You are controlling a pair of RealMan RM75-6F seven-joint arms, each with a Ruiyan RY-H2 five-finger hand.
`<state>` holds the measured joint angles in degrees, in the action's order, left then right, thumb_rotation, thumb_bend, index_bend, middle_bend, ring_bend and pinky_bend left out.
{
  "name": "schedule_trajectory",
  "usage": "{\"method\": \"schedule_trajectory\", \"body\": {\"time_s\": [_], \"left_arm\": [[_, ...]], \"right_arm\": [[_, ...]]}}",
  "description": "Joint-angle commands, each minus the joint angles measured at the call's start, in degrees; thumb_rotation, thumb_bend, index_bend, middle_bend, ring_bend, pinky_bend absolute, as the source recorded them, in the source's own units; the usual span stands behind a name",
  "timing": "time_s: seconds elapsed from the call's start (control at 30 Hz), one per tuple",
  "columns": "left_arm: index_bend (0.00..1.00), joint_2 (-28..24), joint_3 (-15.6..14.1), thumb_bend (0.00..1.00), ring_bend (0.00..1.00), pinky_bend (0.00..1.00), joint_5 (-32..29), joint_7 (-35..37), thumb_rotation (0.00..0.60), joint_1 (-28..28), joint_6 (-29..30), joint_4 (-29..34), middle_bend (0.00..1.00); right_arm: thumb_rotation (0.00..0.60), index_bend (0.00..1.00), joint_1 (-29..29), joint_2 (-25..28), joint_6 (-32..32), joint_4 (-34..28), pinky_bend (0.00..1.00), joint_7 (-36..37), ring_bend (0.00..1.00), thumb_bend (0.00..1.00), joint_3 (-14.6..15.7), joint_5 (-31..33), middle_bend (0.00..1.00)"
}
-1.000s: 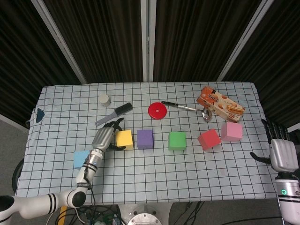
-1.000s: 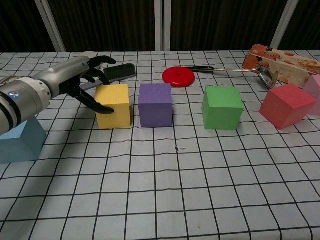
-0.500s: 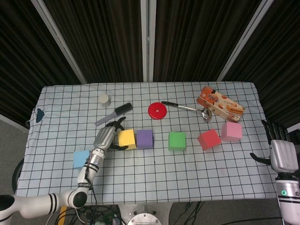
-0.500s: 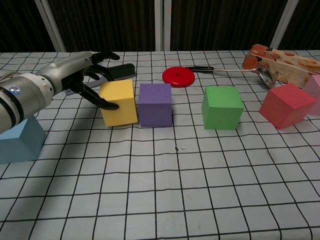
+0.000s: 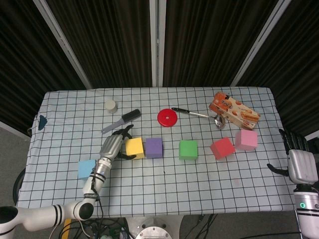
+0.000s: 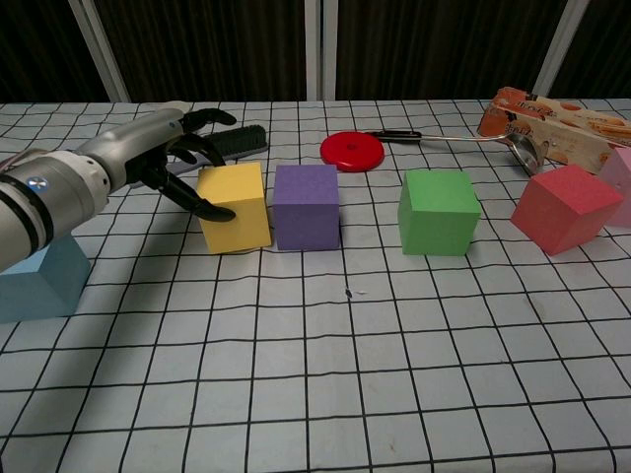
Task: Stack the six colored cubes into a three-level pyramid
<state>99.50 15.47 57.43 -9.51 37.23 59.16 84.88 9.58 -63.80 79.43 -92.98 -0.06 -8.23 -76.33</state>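
Six cubes lie on the checked cloth. Yellow cube (image 5: 133,147) (image 6: 235,207) stands almost against the purple cube (image 5: 153,147) (image 6: 307,206). To the right come the green cube (image 5: 188,149) (image 6: 439,212), red cube (image 5: 222,148) (image 6: 566,208) and pink cube (image 5: 246,139). The blue cube (image 5: 86,169) (image 6: 37,278) sits alone at the front left. My left hand (image 5: 112,146) (image 6: 168,150) grips the yellow cube from its left, thumb on the near-left face and fingers over the far edge. My right hand (image 5: 299,164) hangs open beyond the table's right edge.
Behind the cubes lie a black brush (image 5: 122,121), a red disc (image 5: 167,117) (image 6: 352,151), a ladle (image 5: 199,114) and an orange snack box (image 5: 234,113) (image 6: 552,120). A small white cylinder (image 5: 110,105) stands at the back left.
My left hand slid the yellow cube right, tipping it briefly, until it stood beside the purple cube. The right hand dropped slightly.
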Motion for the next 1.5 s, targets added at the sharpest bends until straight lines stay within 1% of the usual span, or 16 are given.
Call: {"method": "schedule_trajectory", "body": {"time_s": [0.03,1.23,1.5], "left_arm": [[0.08,0.0,-0.1,0.16,0.16,0.16,-0.5,-0.2,0.600,0.0,-0.1,0.2,0.52],[0.08,0.8,-0.8,0.16,0.16,0.16,-1.4,-0.5,0.600,0.6,-0.4,-1.2,0.52],[0.08,-0.1,-0.4,0.16,0.16,0.16,-0.7,-0.4,0.600,0.6,0.1,0.4,0.52]], "right_arm": [[0.600,0.00,0.0,-0.2,-0.1,0.2,0.00,0.2,0.00,0.01,0.0,0.1,0.00],[0.600,0.00,0.3,-1.3,-2.2,1.3,0.00,0.0,0.00,0.01,0.3,0.6,0.00],[0.600,0.00,0.2,-1.3,-2.0,1.3,0.00,0.2,0.00,0.02,0.2,0.4,0.00]]}}
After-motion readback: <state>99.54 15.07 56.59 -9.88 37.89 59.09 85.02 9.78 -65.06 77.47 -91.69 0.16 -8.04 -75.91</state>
